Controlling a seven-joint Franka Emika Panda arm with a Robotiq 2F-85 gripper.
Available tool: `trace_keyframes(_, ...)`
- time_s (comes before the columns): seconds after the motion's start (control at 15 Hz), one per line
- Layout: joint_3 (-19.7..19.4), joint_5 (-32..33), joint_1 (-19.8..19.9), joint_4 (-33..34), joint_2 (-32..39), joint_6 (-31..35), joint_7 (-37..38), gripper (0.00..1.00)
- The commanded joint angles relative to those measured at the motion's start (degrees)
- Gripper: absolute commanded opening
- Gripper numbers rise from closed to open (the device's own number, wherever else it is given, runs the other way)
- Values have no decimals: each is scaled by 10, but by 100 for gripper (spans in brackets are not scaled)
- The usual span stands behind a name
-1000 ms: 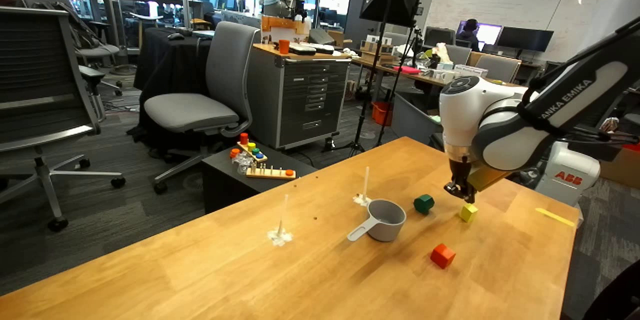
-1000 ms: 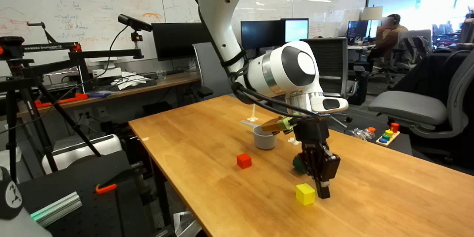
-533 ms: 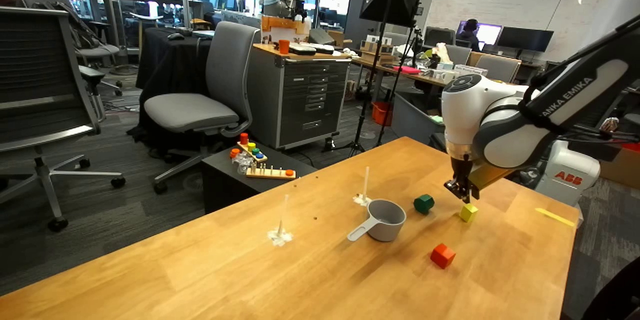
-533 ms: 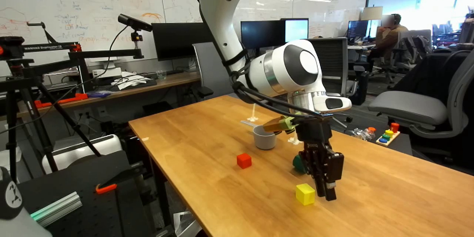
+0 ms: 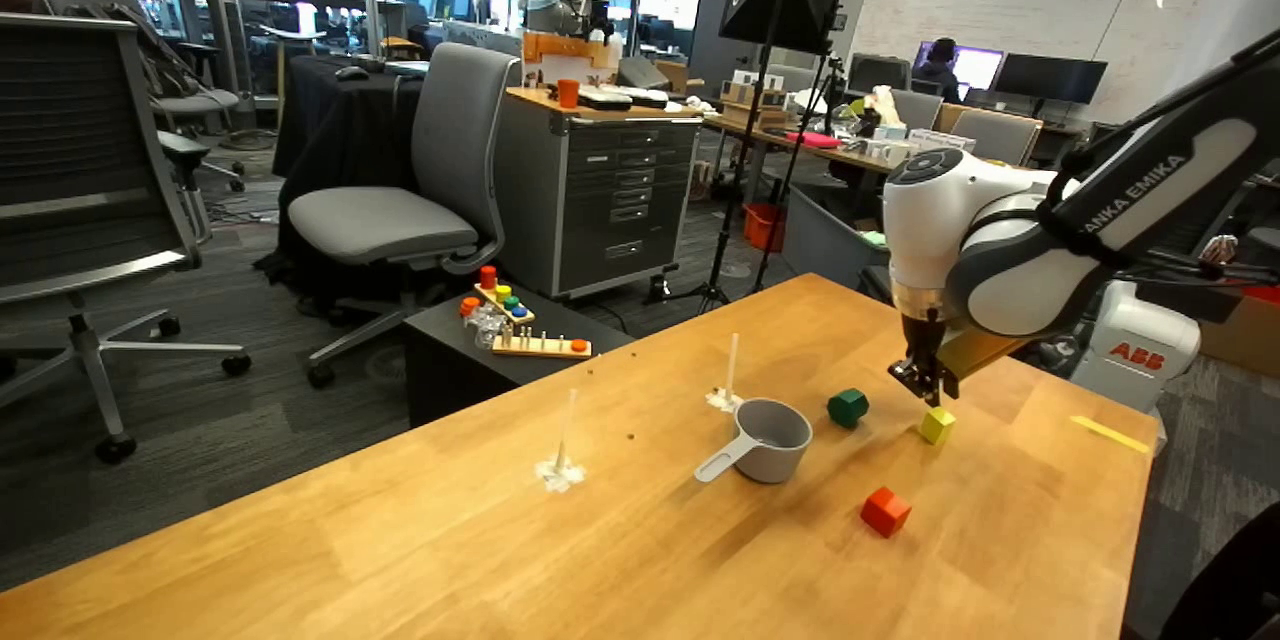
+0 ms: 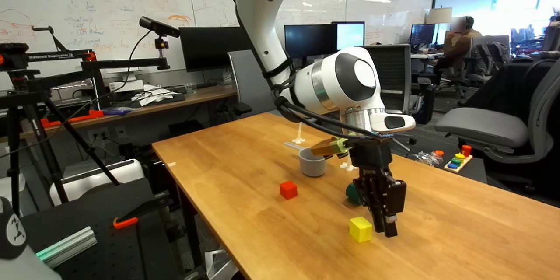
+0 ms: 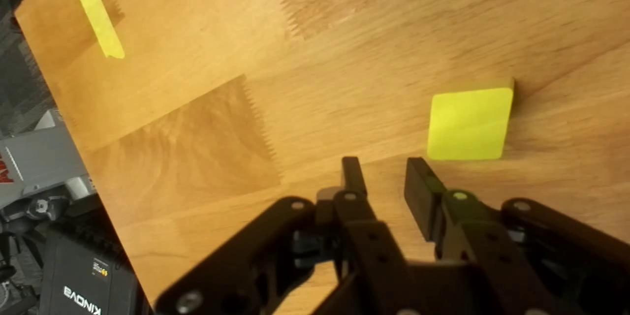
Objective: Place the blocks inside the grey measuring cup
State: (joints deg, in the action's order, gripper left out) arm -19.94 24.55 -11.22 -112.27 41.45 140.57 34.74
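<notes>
A yellow block (image 5: 937, 426) stands on the table, seen also in an exterior view (image 6: 361, 229) and in the wrist view (image 7: 469, 124). My gripper (image 7: 384, 170) is partly open and empty; the yellow block lies ahead and to the right of its fingertips in the wrist view, apart from them. In an exterior view the gripper (image 6: 386, 231) is beside the yellow block. A red block (image 5: 886, 512) and a dark green block (image 5: 848, 408) stand on the table; the arm partly hides the green one (image 6: 353, 194) in an exterior view. The grey measuring cup (image 5: 772, 455) stands upright.
Two thin white sticks (image 5: 733, 365) (image 5: 564, 430) stand on the table behind and beside the cup. Yellow tape (image 5: 1110, 434) marks the table near its edge. A black side table (image 5: 450, 370) holds toy pegs beyond the table.
Over the first half second my gripper shifts slightly to the right in an exterior view, away from the yellow block, and its two fingertips show more separately. Since then nothing visibly moves. The blocks and cup stay put.
</notes>
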Motion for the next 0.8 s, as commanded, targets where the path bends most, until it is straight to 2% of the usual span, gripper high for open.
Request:
trace_keyframes(0.0, 2, 1, 2, 2, 0, -1, 0, 30)
trace_keyframes(0.27, 2, 1, 2, 2, 0, -1, 0, 30)
trace_keyframes(0.33, 2, 1, 2, 2, 0, -1, 0, 55)
trace_keyframes(0.4, -1, 5, -2, 0, -1, 4, 6, 56)
trace_keyframes(0.47, 6, 1, 3, -3, -6, 11, -5, 63)
trace_keyframes(0.6, 48, -24, 41, -15, -26, 38, -84, 79)
trace_keyframes(0.73, 64, -42, 49, -21, -33, 61, -122, 93)
